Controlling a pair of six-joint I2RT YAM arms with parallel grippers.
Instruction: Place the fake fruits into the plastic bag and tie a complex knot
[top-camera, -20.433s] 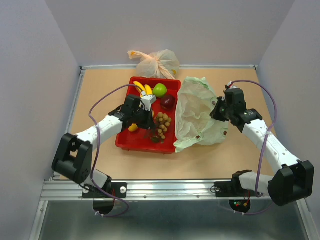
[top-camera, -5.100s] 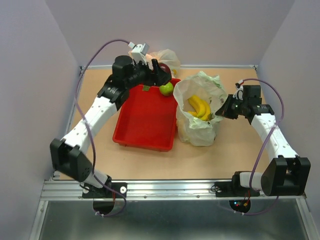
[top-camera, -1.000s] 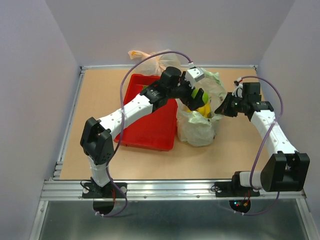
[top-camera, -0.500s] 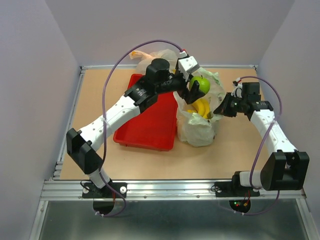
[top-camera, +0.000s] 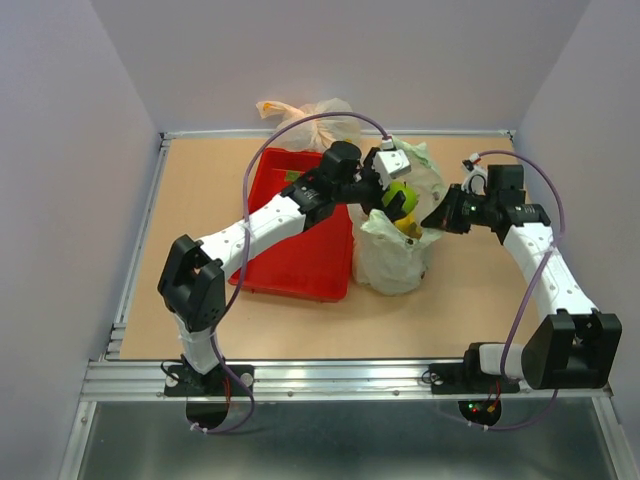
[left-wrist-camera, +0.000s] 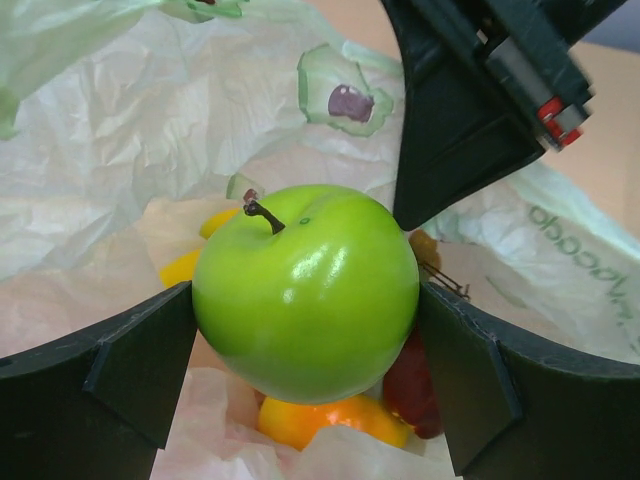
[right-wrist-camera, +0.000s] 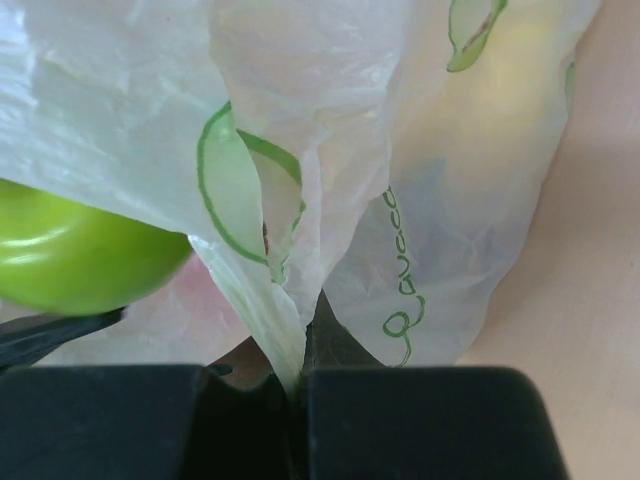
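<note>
The plastic bag (top-camera: 392, 262) stands open on the table to the right of the red tray. My left gripper (top-camera: 398, 194) holds the green apple (top-camera: 401, 197) right at the bag's mouth. In the left wrist view the apple (left-wrist-camera: 305, 290) touches both fingers, over an orange-yellow mango (left-wrist-camera: 330, 422), a dark red apple (left-wrist-camera: 415, 395) and a yellow banana (left-wrist-camera: 185, 265) that lie in the bag (left-wrist-camera: 150, 130). My right gripper (top-camera: 441, 217) is shut on the bag's right rim. In the right wrist view the film (right-wrist-camera: 470, 200) is pinched between its jaws (right-wrist-camera: 303, 375).
The red tray (top-camera: 295, 265) lies left of the bag, under my left arm. An orange-peach knotted bag (top-camera: 305, 120) sits at the table's back edge. Grey walls close in the table on three sides.
My left gripper has come down with the green apple, from above the bag to its mouth. The right gripper has kept its hold on the rim.
</note>
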